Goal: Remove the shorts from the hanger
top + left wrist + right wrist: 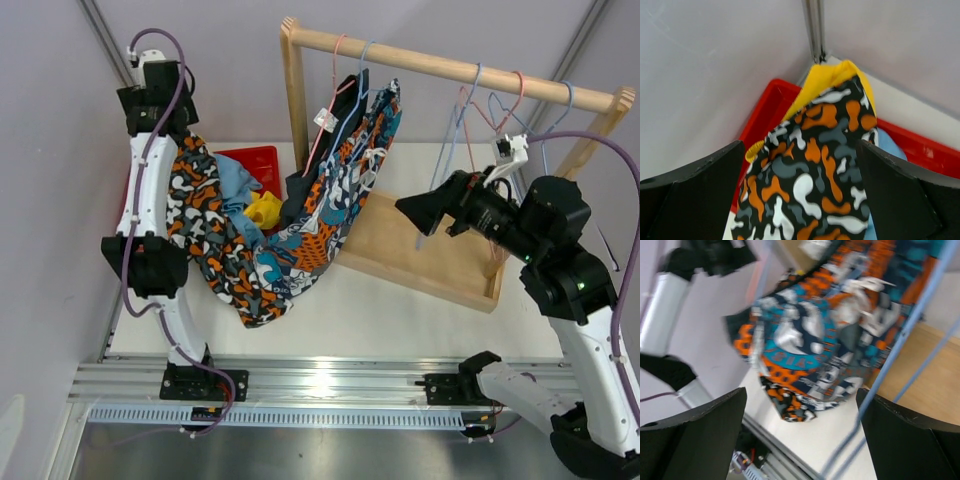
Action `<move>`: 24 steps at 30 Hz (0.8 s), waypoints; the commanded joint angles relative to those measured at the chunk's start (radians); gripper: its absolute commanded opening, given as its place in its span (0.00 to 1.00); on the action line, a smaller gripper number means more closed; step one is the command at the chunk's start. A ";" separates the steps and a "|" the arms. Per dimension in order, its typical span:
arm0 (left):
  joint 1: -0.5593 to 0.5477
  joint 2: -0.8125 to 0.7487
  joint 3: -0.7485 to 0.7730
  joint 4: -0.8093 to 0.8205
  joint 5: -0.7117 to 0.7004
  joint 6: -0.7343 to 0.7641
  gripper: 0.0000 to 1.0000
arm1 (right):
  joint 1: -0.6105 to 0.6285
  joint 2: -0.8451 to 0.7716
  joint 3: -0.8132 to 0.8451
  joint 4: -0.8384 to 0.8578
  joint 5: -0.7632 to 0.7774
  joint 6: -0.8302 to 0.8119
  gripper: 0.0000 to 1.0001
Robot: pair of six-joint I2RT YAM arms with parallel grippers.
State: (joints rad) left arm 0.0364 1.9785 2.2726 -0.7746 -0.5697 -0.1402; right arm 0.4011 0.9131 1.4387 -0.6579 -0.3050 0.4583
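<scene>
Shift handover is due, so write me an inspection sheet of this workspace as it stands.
Surface: white table; a wooden rack stands on it.
Job's things: patterned shorts and black shorts hang from the rack; camouflage shorts lie over the red bin and the table; blue shorts and yellow shorts are piled at the red bin.
Clutter: empty hangers on the rail.
Hands: left hand open, empty; right hand open, empty, facing the patterned shorts.
Cables: purple cables along both arms.
Surroundings: pale walls.
</scene>
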 commanded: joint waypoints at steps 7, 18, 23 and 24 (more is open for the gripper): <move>-0.299 -0.513 -0.407 0.080 0.021 -0.016 0.99 | 0.318 0.285 0.377 0.063 0.104 -0.152 0.99; -0.487 -1.013 -1.022 0.216 0.169 -0.079 0.99 | 0.306 0.481 0.542 0.043 0.303 -0.144 0.99; -0.489 -1.152 -1.240 0.294 0.226 -0.087 0.99 | 0.305 0.478 0.505 0.138 0.334 -0.122 0.99; -0.489 -1.181 -1.257 0.299 0.235 -0.090 0.99 | 0.305 0.480 0.497 0.153 0.343 -0.113 0.99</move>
State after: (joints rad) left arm -0.4438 0.8494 1.0718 -0.5583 -0.4038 -0.2031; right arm 0.7082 1.4132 1.9255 -0.6060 -0.0166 0.3321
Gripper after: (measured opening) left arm 0.993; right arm 0.993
